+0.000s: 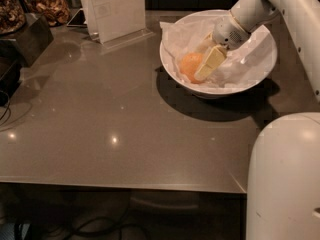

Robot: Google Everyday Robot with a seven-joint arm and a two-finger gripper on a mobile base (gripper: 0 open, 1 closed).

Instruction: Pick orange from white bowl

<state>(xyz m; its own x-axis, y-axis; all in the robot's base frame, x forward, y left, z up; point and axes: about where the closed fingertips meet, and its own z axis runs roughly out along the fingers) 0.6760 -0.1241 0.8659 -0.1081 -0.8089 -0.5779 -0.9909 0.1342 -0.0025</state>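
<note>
The orange lies in the left part of the white bowl, on crumpled white paper. The bowl stands on the grey table at the back right. My gripper reaches down into the bowl from the upper right, with its white wrist above the bowl. Its jaws are open. The near cream finger lies against the orange's right front side. The far finger shows only partly behind the orange. The orange rests on the paper.
A clear sign holder stands at the back left of the bowl. Jars of dried food and a dark box are at the far left. My white body fills the lower right, over the table's front edge.
</note>
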